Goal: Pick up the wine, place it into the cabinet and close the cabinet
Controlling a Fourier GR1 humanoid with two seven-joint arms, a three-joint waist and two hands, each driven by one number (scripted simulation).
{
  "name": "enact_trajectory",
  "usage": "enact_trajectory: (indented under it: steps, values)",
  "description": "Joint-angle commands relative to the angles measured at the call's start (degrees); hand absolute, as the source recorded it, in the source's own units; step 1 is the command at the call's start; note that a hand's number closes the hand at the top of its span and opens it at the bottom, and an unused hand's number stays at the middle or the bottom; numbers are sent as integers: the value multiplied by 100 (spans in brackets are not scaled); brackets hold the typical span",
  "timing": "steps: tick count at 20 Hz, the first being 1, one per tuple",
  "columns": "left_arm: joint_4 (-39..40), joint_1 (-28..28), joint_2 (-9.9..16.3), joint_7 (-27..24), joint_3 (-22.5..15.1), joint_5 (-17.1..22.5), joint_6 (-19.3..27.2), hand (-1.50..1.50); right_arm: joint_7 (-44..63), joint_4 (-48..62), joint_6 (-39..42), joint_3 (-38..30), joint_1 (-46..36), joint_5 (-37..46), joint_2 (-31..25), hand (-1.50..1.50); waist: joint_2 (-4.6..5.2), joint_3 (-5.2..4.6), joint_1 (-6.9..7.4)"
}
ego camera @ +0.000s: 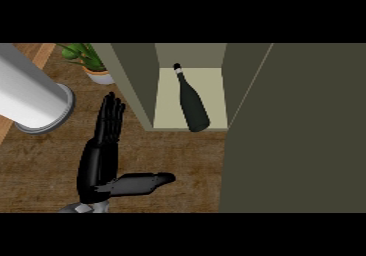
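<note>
The wine bottle [191, 104] lies inside the open cabinet [134, 85], on its pale shelf [215, 95], neck toward the back wall, apart from the hand. The left hand [105, 150] lies just outside the cabinet over the wooden counter [38, 170], fingers straight, thumb spread, holding nothing. A grey cylinder [27, 95] and a potted plant [94, 65] sit farther out beyond that hand

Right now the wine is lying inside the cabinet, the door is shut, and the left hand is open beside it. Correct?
Not quite: the door is open, as the head view shows. The wine does lie inside the cabinet, and the left hand is open beside it, fingers straight.
</note>
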Motion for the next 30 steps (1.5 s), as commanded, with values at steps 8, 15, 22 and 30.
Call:
enact_trajectory:
  steps: [8,15,22,30]
  values:
    - [-1047,1156,1069,-320,533,1031,-1781,150,630,-779,843,213,-54,-161,-904,150,11,-8,4]
    - [-1501,1855,1412,-447,1095,1284,-2358,150,452,-914,892,158,296,-118,-817,150,10,-1,-7]
    - [-1051,1867,1458,-664,1646,1577,-3035,150,426,-590,1183,212,70,-956,-927,150,29,-2,-7]
    - [-1056,2260,1833,-786,2305,2003,-3715,150,1293,-459,777,1562,-978,-622,-474,150,41,-11,106]
